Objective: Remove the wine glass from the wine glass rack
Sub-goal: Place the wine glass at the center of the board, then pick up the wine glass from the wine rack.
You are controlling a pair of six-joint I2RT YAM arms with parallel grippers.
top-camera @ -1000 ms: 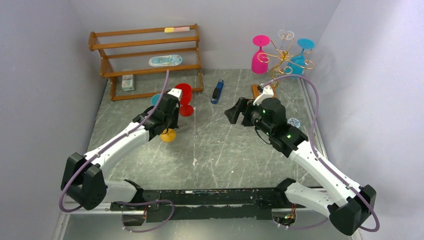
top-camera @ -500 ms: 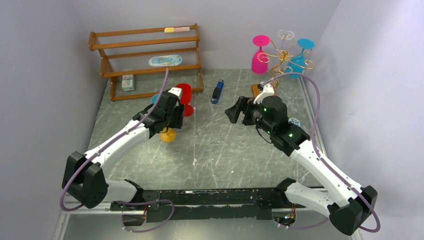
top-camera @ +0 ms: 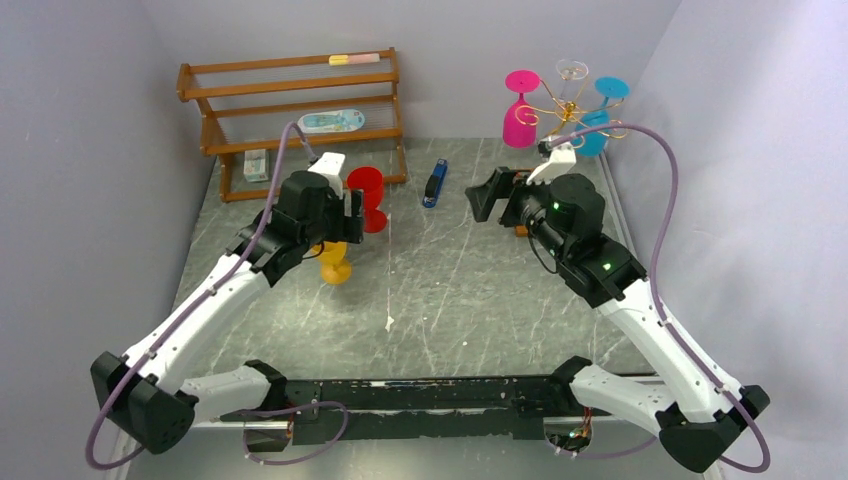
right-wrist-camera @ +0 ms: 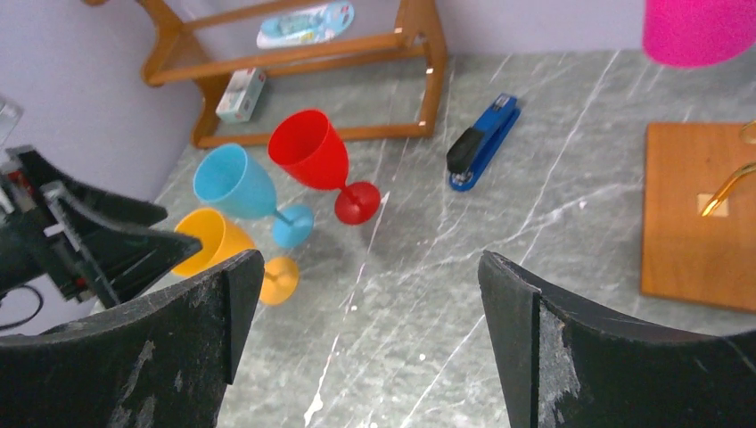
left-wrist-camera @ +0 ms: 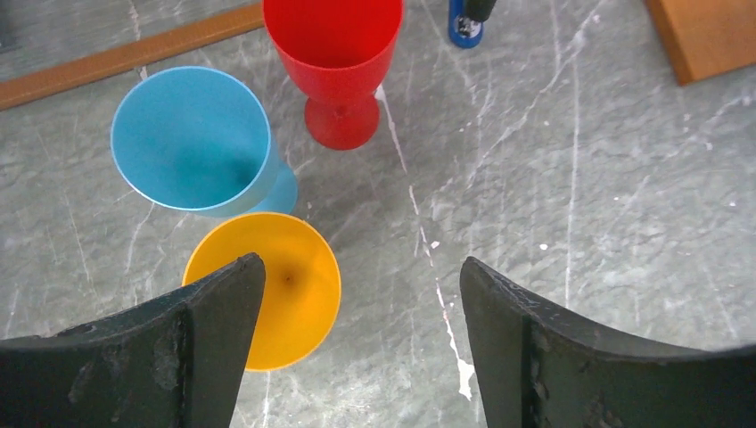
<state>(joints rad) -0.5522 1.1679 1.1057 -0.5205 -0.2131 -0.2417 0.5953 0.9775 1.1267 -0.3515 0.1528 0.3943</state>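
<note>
Three stemmed glasses [top-camera: 519, 110] hang on the thin gold wire rack [top-camera: 556, 104]; left gripper [left-wrist-camera: 361, 267] and right gripper [right-wrist-camera: 370, 267] wide, empty. Risk: snagging the wire tips it.

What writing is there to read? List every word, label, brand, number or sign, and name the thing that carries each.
No text is readable in any view.
Small box at the bottom of the wooden shelf: printed, too blurred to read.
Oval pale-blue packet on a shelf level: markings too small to read.
Blue stapler: no label shows.
</note>
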